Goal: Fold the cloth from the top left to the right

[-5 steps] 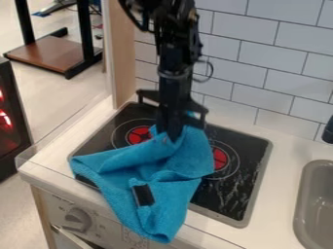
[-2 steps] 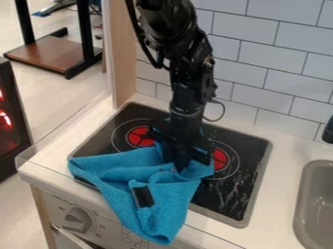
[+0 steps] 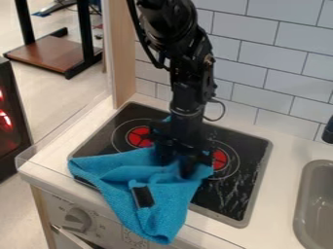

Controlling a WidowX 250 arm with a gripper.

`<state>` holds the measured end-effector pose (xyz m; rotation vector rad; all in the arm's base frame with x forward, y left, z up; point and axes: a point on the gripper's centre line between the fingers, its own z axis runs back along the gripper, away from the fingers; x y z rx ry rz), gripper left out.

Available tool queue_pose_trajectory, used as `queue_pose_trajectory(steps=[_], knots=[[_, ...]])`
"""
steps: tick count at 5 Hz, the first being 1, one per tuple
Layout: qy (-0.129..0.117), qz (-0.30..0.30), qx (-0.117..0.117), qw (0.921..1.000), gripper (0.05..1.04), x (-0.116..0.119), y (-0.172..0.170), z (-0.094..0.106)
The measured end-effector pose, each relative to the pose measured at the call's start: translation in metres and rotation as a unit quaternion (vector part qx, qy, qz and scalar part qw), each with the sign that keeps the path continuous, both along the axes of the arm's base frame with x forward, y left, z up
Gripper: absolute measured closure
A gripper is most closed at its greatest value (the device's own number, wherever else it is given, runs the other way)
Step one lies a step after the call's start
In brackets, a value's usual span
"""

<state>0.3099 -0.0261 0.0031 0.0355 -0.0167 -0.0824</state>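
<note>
And the gripper (image 3: 175, 158) is hanging low at the blue cloth's (image 3: 159, 219) upper part, jaws standing apart, as far as I can tell! The cloth is lying rumpled across the stovetop (image 3: 228, 199), spilling over the counter's (image 3: 276, 146) front edge.

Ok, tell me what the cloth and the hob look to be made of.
The cloth looks like terry or microfibre, matt, going by its fuzzy pile and soft folds. The hob seems to be glass, or glossy plastic imitating it: black, smooth, with whitish reflections.
</note>
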Motion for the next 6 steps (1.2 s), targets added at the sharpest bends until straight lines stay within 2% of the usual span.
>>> queue_pose_trajectory(steps=[1,3,5,6], knots=[[0.015,0.016,-0.03,0.9993,0.084,0.004,0.003,0.009],[-0.019,0.028,-0.054,0.998,0.085,0.009,0.004,0.056],[-0.065,0.025,-0.09,0.9935,0.085,0.003,0.002,0.117],[-0.061,0.018,-0.099,0.993,0.085,-0.001,0.0,0.122]])
